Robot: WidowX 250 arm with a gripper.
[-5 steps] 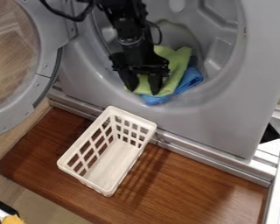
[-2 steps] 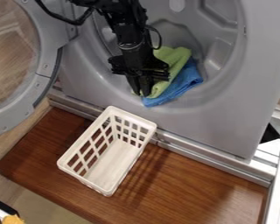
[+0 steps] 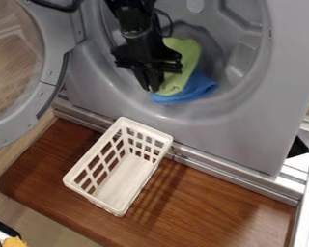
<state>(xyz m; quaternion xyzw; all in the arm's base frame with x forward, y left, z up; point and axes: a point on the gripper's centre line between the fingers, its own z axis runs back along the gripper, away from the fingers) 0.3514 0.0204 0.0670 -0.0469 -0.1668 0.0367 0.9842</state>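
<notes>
The gripper point(image 3: 150, 89) hangs in the opening of a grey front-loading washing machine point(image 3: 208, 137), its fingers closed together on the left part of a green cloth point(image 3: 184, 55). Beneath and to the right of the green cloth lies a blue cloth point(image 3: 197, 88), bunched near the lower lip of the drum opening. A white slatted basket point(image 3: 133, 172) stands upright below the machine, with nothing in it.
The machine's round door point(image 3: 49, 77) stands wide open at the left. The basket rests on a brown wooden board point(image 3: 208, 207). A metal rail point(image 3: 228, 174) runs along the machine's bottom edge, and a dark object with a yellow part point(image 3: 14, 242) is at the lower left corner.
The gripper went from open to shut on the green cloth, then moved up and slightly left. Both cloths shifted up and left with it.
</notes>
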